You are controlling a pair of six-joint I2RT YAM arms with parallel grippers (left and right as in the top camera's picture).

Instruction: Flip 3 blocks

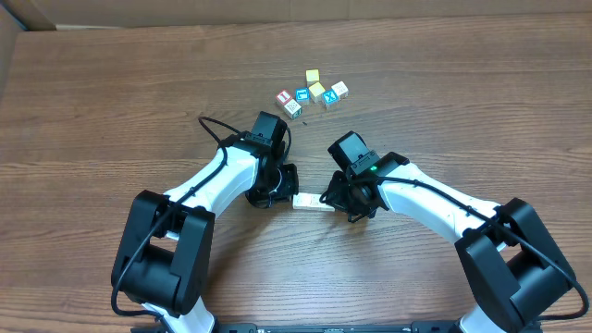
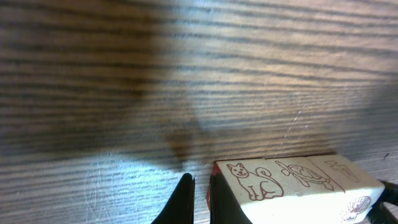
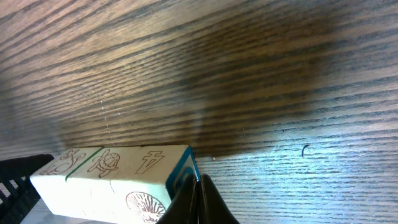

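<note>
Between my closed left pincer (image 2: 200, 190) at nine o'clock and closed right pincer (image 3: 200, 186) at three, the blocks (image 1: 312, 203) sit pinched in a row; flipping them, I judge, needs one even joint roll.

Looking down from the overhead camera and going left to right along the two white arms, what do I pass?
In order: left arm's black shoulder → left claw → row of three blocks → right claw → right arm's black shoulder. The loose cubes farther back sit apart from these, so I skip them.
</note>
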